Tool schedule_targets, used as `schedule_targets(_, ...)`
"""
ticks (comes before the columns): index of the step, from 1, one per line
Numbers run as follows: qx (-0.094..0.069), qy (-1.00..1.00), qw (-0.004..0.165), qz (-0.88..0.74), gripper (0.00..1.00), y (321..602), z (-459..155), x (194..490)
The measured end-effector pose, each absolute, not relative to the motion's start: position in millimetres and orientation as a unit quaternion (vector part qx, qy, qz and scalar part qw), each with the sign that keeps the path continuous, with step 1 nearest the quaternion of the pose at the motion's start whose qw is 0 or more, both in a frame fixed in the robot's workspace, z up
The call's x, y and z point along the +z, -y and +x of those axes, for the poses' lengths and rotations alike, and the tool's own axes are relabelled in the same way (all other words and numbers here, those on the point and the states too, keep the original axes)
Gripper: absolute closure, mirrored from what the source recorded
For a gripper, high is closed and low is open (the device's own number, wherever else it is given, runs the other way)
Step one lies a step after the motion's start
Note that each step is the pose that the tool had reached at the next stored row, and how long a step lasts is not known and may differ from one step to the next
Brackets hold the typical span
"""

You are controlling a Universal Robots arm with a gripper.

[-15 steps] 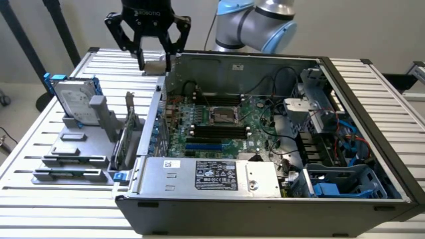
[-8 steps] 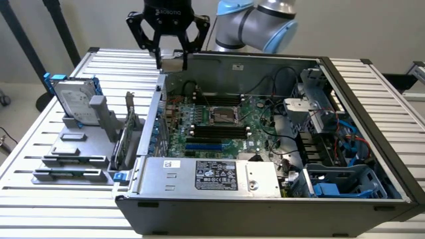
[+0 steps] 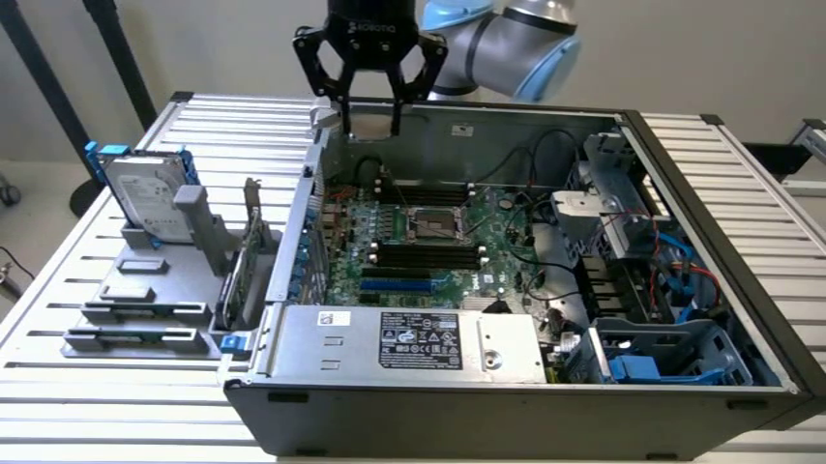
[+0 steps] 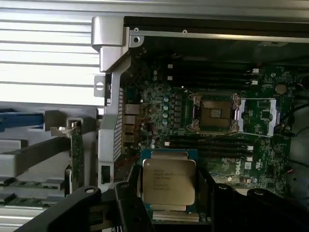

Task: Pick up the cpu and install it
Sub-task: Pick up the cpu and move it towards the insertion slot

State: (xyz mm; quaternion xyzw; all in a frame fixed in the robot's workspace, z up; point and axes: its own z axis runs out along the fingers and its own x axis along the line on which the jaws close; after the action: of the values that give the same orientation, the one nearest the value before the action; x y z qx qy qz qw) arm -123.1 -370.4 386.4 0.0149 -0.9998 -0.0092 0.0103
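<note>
The gripper (image 3: 371, 124) hangs over the open computer case (image 3: 722, 251). Its jaws hold the cpu (image 4: 169, 181) by its sides. The socket (image 4: 215, 113) lies open.

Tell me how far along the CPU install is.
Pickup looks done: the tool grips the cpu above the open case. In hand: the chip hangs clear of the motherboard. Left: the socket sits open and empty, nothing seated yet.

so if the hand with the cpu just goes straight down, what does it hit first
The cpu in the hand would probably land on the motherboard beside the open socket, though depth is unclear.
</note>
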Motion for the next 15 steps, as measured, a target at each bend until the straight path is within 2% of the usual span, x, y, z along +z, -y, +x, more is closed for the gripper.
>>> schedule_targets(15,-0.009,1.0,0.011,0.014,0.45,350,-59,359)
